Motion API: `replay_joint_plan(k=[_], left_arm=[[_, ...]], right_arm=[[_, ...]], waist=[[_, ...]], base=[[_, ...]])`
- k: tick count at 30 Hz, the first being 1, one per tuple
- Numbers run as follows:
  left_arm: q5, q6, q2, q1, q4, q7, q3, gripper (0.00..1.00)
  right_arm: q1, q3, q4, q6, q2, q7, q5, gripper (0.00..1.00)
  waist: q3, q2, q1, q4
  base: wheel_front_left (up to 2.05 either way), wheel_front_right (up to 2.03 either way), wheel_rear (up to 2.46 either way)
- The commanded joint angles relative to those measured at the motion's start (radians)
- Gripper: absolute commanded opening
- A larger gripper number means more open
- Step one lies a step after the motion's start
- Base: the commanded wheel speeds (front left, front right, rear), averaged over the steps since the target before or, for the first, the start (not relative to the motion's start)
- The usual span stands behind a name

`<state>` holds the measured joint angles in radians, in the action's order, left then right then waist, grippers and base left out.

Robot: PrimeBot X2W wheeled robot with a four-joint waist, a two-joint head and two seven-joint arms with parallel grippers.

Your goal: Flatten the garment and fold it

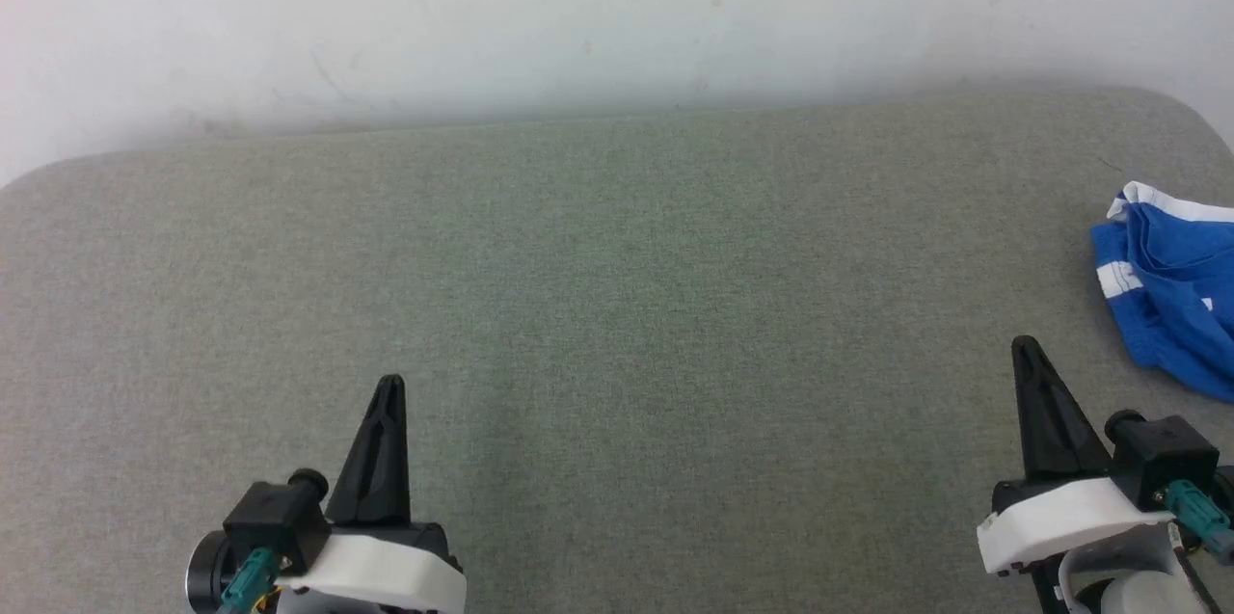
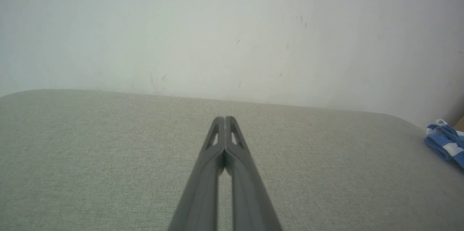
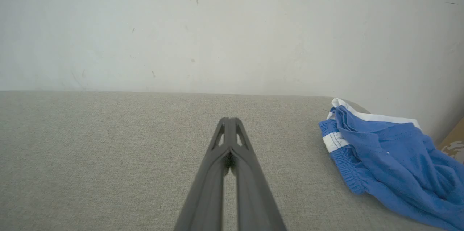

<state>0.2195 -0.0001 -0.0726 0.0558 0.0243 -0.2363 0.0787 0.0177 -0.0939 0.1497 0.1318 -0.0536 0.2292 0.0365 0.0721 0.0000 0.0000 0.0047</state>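
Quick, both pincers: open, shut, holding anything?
Left pincer: closed, empty.
Right pincer: closed, empty; the garment lies apart, off to its right.

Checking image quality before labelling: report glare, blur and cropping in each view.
Head view: glare washes out the wall at upper left; the shorts are cut by the right edge. Left wrist view: even light, left hand sharp, table edge bowed. Right wrist view: shorts crisp, no hard shadows.

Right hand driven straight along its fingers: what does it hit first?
Probably nothing before the white wall: the right hand points over the bare grey fabric surface; the blue shorts lie off to its right. Depth unclear.
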Motion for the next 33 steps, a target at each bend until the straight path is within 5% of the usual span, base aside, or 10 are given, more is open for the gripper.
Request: replay_joint_plan(k=[1, 33], left_arm=[[-0.013, 0.0, 0.002, -0.005, -0.002, 0.004, -0.006, 0.0], [-0.069, 0.0, 0.008, -0.019, -0.008, 0.067, -0.025, 0.0]], right_arm=[[-0.002, 0.003, -0.008, 0.0, 0.0, -0.005, -0.003, 0.0], [-0.006, 0.028, -0.046, 0.0, 0.001, -0.066, -0.012, 0.0]], waist=[[-0.001, 0.0, 0.0, 0.0], [-0.02, 0.0, 0.0, -0.001]], base=[[0.0, 0.0, 0.0], [0.0, 0.0, 0.0]])
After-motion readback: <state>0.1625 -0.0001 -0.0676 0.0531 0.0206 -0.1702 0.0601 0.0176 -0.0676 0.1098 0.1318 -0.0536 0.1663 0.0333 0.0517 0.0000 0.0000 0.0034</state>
